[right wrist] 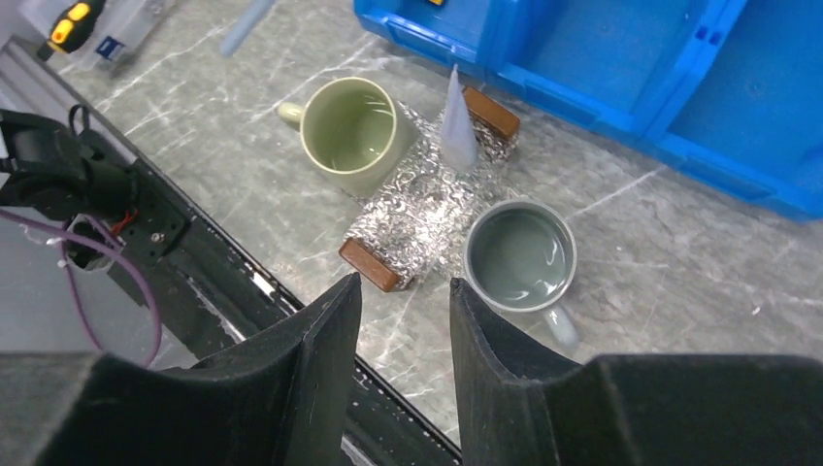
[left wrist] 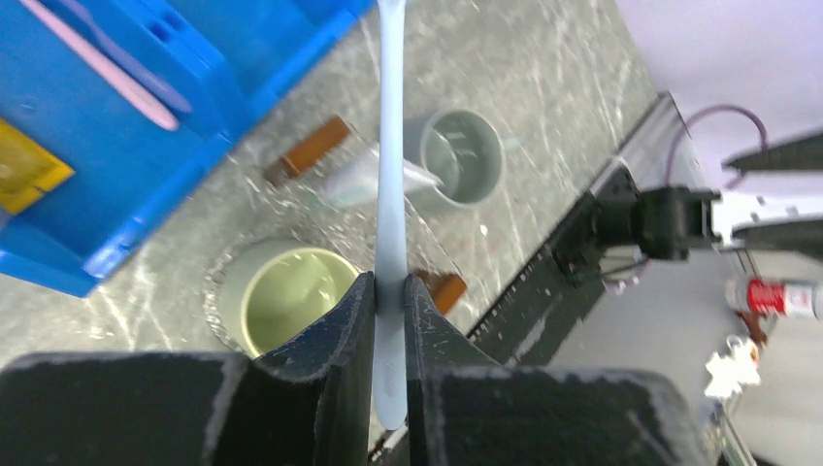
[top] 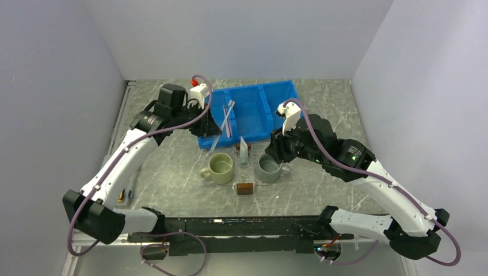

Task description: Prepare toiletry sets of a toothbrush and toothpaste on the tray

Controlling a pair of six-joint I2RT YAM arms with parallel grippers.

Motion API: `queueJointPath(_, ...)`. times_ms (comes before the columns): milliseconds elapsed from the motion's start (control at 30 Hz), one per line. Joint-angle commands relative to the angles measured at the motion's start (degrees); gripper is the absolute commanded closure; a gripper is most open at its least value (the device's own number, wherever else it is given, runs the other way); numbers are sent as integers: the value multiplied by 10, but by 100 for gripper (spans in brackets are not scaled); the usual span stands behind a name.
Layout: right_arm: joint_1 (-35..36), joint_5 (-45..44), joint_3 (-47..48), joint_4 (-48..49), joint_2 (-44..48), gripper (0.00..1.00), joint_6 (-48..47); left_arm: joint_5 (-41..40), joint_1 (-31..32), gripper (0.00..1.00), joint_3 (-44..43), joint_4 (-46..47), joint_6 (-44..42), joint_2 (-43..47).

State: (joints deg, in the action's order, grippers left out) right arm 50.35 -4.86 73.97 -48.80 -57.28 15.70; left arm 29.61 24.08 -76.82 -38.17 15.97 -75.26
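My left gripper (left wrist: 390, 282) is shut on a thin pale toothbrush (left wrist: 391, 146), held in the air over the bin's front edge and the tray (right wrist: 427, 209). The tray is a clear, glittering sheet with a brown block handle (right wrist: 374, 264) at each end. A white toothpaste tube (right wrist: 456, 126) rests on its far end. A pink toothbrush (left wrist: 102, 63) and a yellow-orange toothpaste tube (left wrist: 24, 170) lie in the blue bin (top: 253, 112). My right gripper (right wrist: 403, 283) hangs open and empty above the table, near the tray's front handle and the grey mug.
A green mug (top: 220, 167) stands left of the tray and a grey mug (top: 269, 168) right of it, both close to its edges. The blue bin fills the back of the table. The black rail (top: 241, 227) runs along the near edge.
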Motion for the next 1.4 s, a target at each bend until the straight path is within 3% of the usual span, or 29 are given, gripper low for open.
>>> queueJointPath(0, -1, 65, 46, 13, 1, 58, -36, 117, -1, 100, 46, -13, -37, 53)
queueJointPath(167, -1, 127, 67, 1, -3, 57, -55, 193, 4, 100, 103, -39, -76, 98)
queueJointPath(533, -27, 269, 79, 5, -41, 55, -56, 224, 91, 100, 155, -21, -75, 176)
queueJointPath(833, -59, 367, 53, 40, -14, 49, -72, 258, 94, 100, 203, -6, -60, 207)
queueJointPath(1367, -108, 486, 4, 126, -39, 48, -56, 340, 94, 100, 259, 75, -22, 249)
